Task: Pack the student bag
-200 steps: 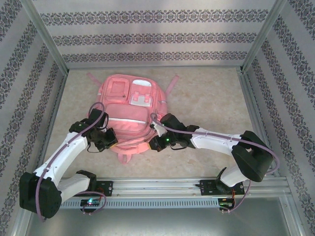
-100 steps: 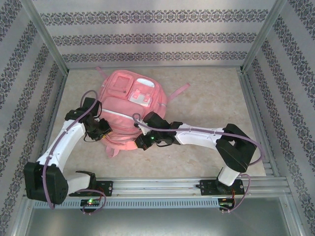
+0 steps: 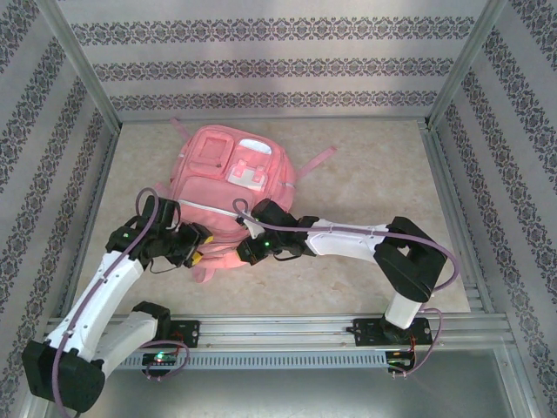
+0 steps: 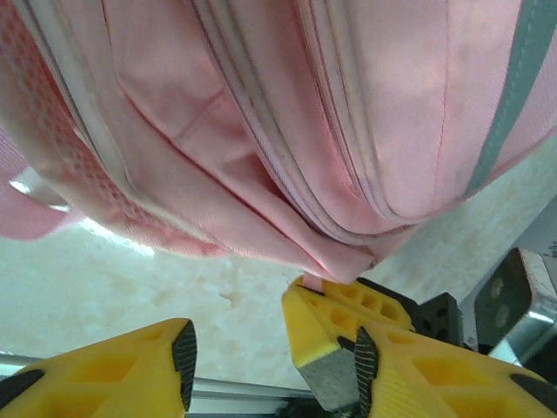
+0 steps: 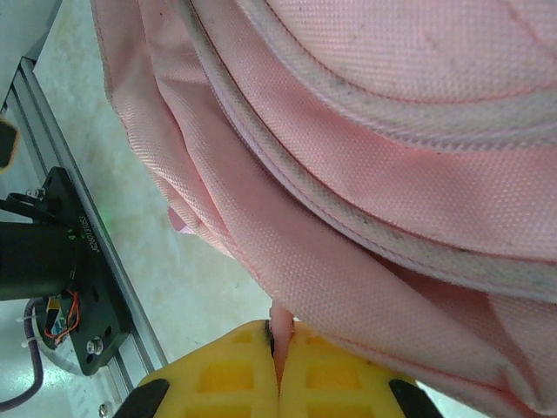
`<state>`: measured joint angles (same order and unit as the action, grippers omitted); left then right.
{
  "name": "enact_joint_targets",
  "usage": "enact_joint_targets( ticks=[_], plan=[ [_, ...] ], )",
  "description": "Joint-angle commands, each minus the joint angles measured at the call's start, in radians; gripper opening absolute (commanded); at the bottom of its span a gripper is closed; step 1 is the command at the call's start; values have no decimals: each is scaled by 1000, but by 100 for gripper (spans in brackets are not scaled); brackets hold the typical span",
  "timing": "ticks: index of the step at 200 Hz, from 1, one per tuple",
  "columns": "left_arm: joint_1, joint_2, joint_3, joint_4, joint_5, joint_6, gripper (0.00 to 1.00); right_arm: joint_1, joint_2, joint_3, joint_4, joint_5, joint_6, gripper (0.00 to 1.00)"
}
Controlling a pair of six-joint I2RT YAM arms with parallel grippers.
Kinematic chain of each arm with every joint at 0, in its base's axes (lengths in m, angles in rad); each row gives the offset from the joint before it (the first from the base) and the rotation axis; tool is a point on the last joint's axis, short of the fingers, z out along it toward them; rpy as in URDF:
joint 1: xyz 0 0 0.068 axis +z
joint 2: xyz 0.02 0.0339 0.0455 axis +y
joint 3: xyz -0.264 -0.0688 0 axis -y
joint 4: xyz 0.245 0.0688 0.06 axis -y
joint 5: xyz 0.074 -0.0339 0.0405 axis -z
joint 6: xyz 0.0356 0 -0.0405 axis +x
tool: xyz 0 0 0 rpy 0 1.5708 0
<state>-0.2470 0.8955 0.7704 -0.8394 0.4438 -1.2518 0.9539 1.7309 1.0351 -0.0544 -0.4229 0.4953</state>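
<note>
The left claw [image 4: 239, 348] has just let go: we see its yellow fingers [image 4: 130, 361] now standing apart, nothing between them. The student bag [image 3: 231, 174] lies front-up on the table [image 3: 374, 174], shifted slightly from a second ago, so we judge the right side alone now holds it. The right arm [image 3: 348, 242] reaches across, folded tighter; the left arm [image 3: 104, 287] crouches at the bag's near-left corner. The right claw [image 5: 280, 344] pinches a thin pink fold [image 5: 280, 324] of the bag.

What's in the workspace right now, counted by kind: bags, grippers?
Bags: 1, the student bag
Grippers: 2, the left gripper open beside the bag, the right gripper shut on its pink fabric
Total: 3
</note>
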Motion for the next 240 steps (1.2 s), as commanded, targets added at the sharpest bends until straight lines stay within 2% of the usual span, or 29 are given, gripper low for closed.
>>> enact_joint_targets(
  ticks=[1, 16, 41, 63, 92, 128, 186, 240],
  plan=[
    [-65, -8, -33, 32, -44, -195, 54, 13, 12, 19, 64, 16, 9, 0],
    [-105, 20, -16, 30, -105, -243, 55, 14, 12, 14, 74, 18, 14, 0],
    [-135, 80, -30, 126, -113, -326, 55, 19, 12, 6, 84, 18, 19, 0],
    [-143, 103, -52, 180, -138, -394, 55, 22, 10, 0, 88, 22, 19, 0],
    [-143, 113, -72, 166, -166, -457, 53, 25, 4, -11, 91, 27, 18, 0],
    [-143, 118, -130, 235, -198, -535, 42, 31, 3, -22, 94, 34, 16, 0],
    [-135, 166, -159, 299, -213, -543, 18, 40, 2, -30, 68, 55, -1, 0],
    [-119, 125, -186, 284, -219, -536, 4, 40, -12, -58, 54, 80, -18, 0]
  ],
)
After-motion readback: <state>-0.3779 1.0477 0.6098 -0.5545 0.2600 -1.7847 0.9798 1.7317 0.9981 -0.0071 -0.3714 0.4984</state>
